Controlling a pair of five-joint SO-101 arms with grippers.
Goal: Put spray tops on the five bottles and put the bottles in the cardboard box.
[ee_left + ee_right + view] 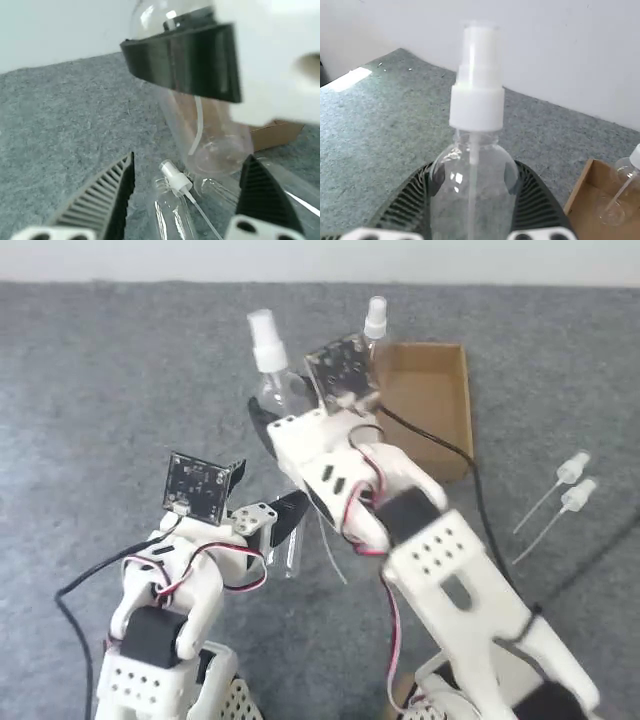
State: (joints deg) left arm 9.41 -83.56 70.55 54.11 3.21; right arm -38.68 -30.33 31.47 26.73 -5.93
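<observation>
My right gripper point(476, 197) is clamping a clear bottle point(270, 390) upright just left of the cardboard box point(440, 400), with a white spray top point(476, 95) sitting on its neck. My left gripper point(190, 170) is hanging with jaws apart over a second bottle point(172, 215) lying on the grey mat point(100, 390) (whether its sprayer point(175, 177) is screwed on, I cannot tell). A third bottle point(620, 195) is standing in the box, and two loose spray tops point(572, 472) are lying to the right of it.

Upper centre: upright bottle point(272, 380) in right gripper point(280, 405); cardboard box point(430, 390) just to its right, second bottle point(376, 320) standing inside. Right edge: two spray tops point(578, 492) side by side. Centre: lying bottle point(292, 545) just beyond left gripper point(268, 490).
</observation>
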